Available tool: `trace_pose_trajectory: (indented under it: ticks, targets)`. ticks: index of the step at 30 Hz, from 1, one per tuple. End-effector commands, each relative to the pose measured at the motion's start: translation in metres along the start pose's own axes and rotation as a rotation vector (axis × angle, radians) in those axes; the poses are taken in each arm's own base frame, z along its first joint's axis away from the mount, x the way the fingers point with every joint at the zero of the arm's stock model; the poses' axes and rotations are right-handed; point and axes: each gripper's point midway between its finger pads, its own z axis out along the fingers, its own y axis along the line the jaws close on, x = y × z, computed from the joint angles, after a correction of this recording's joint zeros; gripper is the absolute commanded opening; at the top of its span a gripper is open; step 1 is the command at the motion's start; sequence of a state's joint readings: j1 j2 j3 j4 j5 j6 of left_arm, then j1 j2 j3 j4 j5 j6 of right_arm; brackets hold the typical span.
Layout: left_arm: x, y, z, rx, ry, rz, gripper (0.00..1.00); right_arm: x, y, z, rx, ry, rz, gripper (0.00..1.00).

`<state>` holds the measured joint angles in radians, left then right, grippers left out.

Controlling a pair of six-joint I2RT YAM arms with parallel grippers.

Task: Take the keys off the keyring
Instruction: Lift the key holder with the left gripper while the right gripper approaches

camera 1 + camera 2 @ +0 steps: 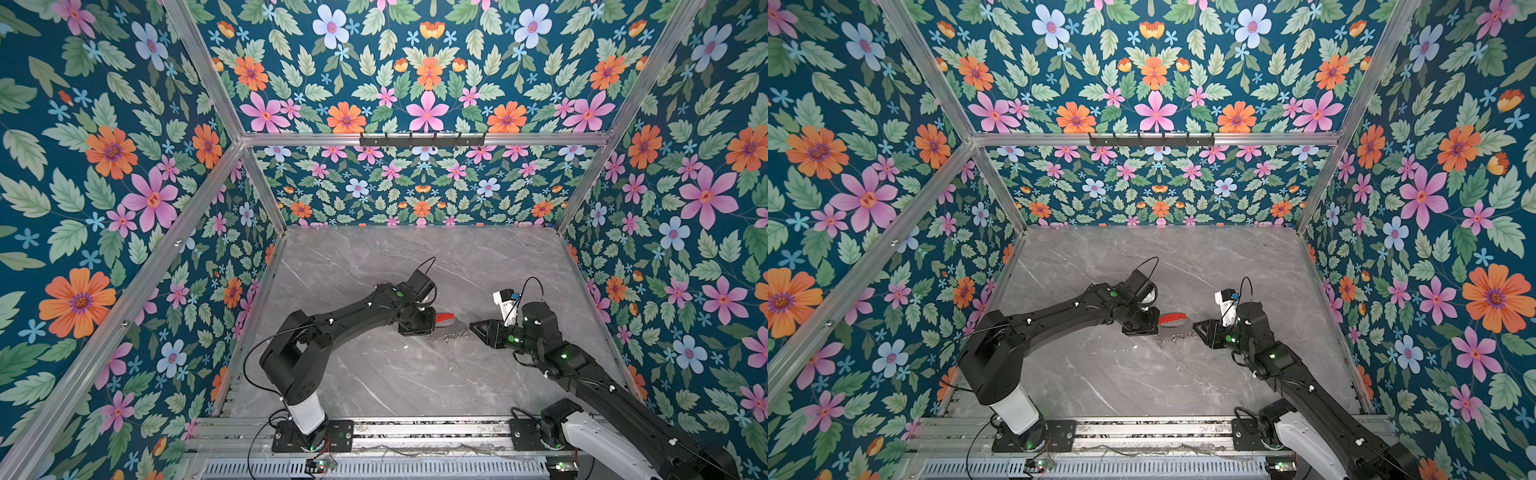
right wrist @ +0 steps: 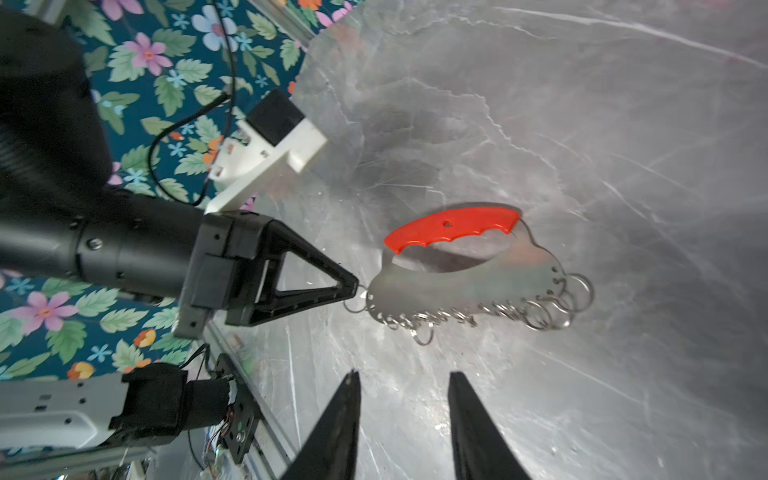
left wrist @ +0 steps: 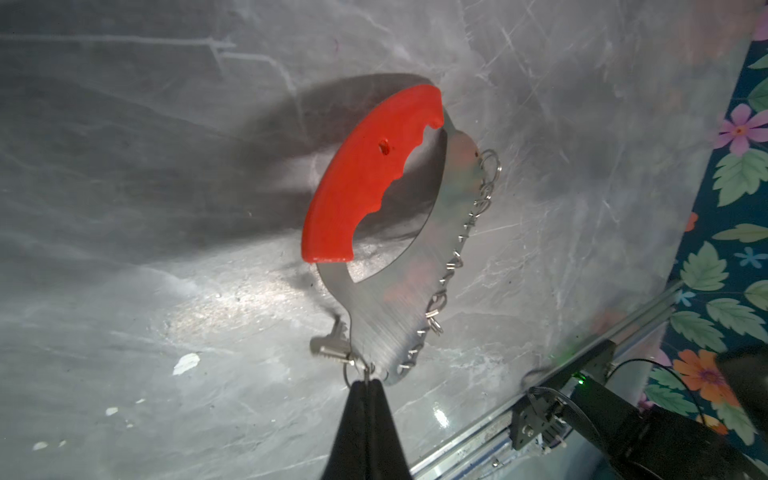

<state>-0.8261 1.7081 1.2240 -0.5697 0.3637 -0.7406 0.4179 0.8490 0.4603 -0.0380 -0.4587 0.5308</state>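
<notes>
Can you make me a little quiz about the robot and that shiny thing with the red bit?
1. True or false: the left hand is pinched shut on one end of the keyring.
2. What colour is the keyring's curved grip? A blue, B red, C green.
3. Fill the gap: the right hand is ____ and holds nothing.

Key: 1 true; 2 B; 3 open.
</notes>
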Motion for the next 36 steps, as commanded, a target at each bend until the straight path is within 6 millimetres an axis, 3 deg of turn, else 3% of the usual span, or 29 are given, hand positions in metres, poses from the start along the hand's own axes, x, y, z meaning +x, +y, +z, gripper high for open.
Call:
trace_pose_trajectory:
  ticks: [1, 13, 21, 32, 36]
  targets:
    - [-0.006, -0.013, -0.015, 0.072, -0.002, -0.044, 0.0, -0.018, 0.033, -0.001, -0.124, -0.05, -0.131, 0.37]
    - [-0.039, -0.041, -0.073, 0.257, -0.112, -0.105, 0.0, -0.029, 0.105, 0.0, -0.221, -0.076, -0.424, 0.36]
    - [-0.042, -0.046, -0.09, 0.35, -0.125, -0.189, 0.0, -0.034, 0.109, 0.009, -0.152, -0.047, -0.518, 0.26]
    - [-0.037, -0.029, -0.104, 0.399, -0.118, -0.301, 0.0, -0.026, 0.103, 0.026, 0.031, 0.013, -0.729, 0.26]
    - [-0.036, -0.03, -0.109, 0.419, -0.117, -0.308, 0.0, -0.023, 0.113, 0.028, 0.003, -0.019, -0.812, 0.27]
